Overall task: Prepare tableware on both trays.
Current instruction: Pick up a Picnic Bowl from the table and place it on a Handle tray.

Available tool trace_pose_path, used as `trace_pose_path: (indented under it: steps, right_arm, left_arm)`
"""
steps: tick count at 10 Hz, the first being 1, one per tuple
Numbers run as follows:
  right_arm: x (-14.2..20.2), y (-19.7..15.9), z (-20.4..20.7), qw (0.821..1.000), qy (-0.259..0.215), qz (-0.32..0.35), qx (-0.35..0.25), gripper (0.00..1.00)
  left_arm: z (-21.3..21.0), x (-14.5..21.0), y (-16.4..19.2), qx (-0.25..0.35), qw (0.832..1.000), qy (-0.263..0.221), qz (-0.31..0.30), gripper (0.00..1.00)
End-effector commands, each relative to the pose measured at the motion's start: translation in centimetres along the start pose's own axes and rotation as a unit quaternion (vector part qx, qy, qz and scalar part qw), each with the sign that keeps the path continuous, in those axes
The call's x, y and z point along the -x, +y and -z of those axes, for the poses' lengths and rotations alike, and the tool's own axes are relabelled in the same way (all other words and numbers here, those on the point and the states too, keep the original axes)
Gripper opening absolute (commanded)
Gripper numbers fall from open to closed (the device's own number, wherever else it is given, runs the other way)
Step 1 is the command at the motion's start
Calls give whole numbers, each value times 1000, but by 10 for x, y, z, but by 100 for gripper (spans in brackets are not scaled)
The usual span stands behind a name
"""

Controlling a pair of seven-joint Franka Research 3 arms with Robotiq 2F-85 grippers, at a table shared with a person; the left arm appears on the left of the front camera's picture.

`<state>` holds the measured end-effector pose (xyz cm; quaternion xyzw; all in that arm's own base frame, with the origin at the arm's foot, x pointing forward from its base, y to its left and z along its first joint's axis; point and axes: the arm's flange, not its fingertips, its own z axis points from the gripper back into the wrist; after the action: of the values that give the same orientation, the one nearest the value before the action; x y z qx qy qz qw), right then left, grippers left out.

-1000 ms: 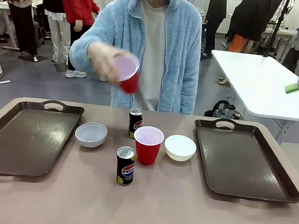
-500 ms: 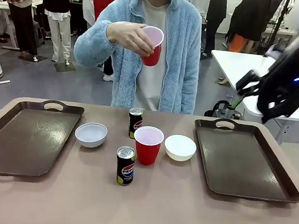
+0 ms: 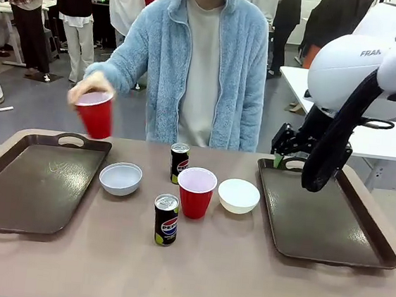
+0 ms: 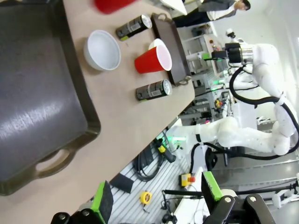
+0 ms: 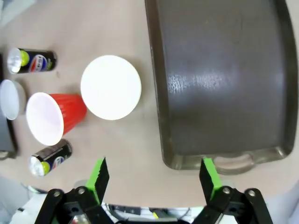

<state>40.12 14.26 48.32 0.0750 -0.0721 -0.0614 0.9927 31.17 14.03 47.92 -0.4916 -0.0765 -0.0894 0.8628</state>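
The standing cup (image 3: 195, 192), red with a white inside, is upright in the middle of the table (image 3: 241, 281). The left bowl (image 3: 120, 178) and right bowl (image 3: 238, 195) sit on either side of it, both white and mouth up. The far can (image 3: 179, 162) stands just behind the cup, and the near can (image 3: 166, 219) stands in front of it, slightly to my left. All five rest on the tabletop between the trays.

The left tray (image 3: 35, 184) and right tray (image 3: 325, 219) lie flat at either end, their dark floors showing from rim to rim.

Across the table, the person's hand (image 3: 87, 87) grips the held cup (image 3: 95, 114) by its rim. This second red cup is mouth up and slightly tilted, at the far rim of the left tray beside the handle. I cannot tell whether it touches the tray.

My right arm reaches in over the far end of the right tray. My right gripper (image 5: 154, 179) points down above the tray's far handle, its jaws spread wide with nothing between them.

My left gripper (image 4: 156, 196) hangs off the near edge of the table by the left tray's near handle, likewise released and holding nothing.
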Motion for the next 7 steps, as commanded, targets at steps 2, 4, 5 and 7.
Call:
trace_pose_path:
  steps: [2,4,5,7]
  right_arm:
    - [0,0,0,1000,0,0,0,100]
    - [-24,33,30,997,-68,-8,47,100]
    - [-43,48,45,995,-79,-17,56,100]
    - [-58,64,81,996,-66,-29,53,100]
  left_arm:
    - [-1,0,-1,4,1000,-1,4,100]
    - [-1,0,-1,4,1000,-1,4,100]
    - [-1,0,-1,4,1000,-1,4,100]
    - [-1,0,-1,4,1000,-1,4,100]
